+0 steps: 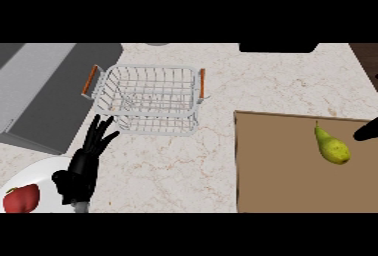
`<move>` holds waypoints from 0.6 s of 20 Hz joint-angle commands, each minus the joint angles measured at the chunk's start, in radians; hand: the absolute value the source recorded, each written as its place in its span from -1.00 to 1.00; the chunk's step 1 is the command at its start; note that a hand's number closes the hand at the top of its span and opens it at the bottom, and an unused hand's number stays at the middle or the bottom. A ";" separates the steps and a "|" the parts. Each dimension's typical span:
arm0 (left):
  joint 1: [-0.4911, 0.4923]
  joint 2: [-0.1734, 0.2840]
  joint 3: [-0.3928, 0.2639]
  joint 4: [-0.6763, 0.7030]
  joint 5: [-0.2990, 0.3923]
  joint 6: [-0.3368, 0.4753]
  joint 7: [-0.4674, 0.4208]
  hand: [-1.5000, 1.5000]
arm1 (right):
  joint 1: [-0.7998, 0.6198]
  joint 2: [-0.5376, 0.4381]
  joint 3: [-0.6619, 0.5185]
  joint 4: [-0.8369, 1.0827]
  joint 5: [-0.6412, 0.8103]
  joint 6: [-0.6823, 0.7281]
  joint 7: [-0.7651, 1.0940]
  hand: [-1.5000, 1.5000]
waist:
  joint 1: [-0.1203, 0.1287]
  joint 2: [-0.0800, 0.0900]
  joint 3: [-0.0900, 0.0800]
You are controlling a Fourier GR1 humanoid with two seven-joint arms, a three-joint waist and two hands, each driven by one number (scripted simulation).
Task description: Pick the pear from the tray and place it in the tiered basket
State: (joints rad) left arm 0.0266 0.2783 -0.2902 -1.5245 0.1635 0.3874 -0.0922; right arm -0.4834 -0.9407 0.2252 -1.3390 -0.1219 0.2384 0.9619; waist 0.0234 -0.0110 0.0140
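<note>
Pear (pixel 332 148) lies just left of right hand (pixel 366 132), untouched, long axis running away from robot, stem far end. Rt hand finger state can't be told. Left hand (pixel 83 167) open, well apart.

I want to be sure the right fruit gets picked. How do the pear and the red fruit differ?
The pear is yellow-green and elongated, with a narrow neck; the red fruit is red and rounder. The pear lies on the brown tray at the right, while the red fruit sits on the white plate at the lower left, partly cut off by the view's edge. Neither is held by a hand.
</note>
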 commanded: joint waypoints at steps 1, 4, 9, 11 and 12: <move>0.070 0.004 -0.035 0.081 -0.017 0.004 0.080 0.00 | -0.066 0.032 0.066 -0.011 0.042 0.036 0.112 -1.00 | 0.006 0.016 -0.015; 0.020 -0.021 -0.015 0.161 -0.014 0.004 0.073 0.00 | -0.055 0.049 0.122 0.048 0.072 0.083 0.109 -1.00 | -0.007 0.019 -0.016; 0.037 -0.022 -0.007 0.144 -0.015 -0.013 0.064 0.00 | -0.119 0.089 0.143 0.109 0.051 0.161 0.165 -1.00 | -0.007 0.014 -0.015; 0.003 0.001 0.020 0.137 0.001 -0.030 0.116 0.00 | -0.125 0.120 0.153 0.086 0.042 0.153 0.201 -1.00 | -0.015 0.012 -0.015; 0.047 -0.017 0.016 0.157 -0.010 -0.023 0.048 0.00 | -0.146 0.126 0.138 0.163 0.055 0.148 0.170 -1.00 | -0.008 0.014 -0.015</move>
State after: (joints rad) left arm 0.0488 0.2742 -0.2809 -1.4380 0.1566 0.3697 -0.0362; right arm -0.5795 -0.8600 0.3586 -1.2306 -0.0705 0.3211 1.0146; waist 0.0173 -0.0034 0.0055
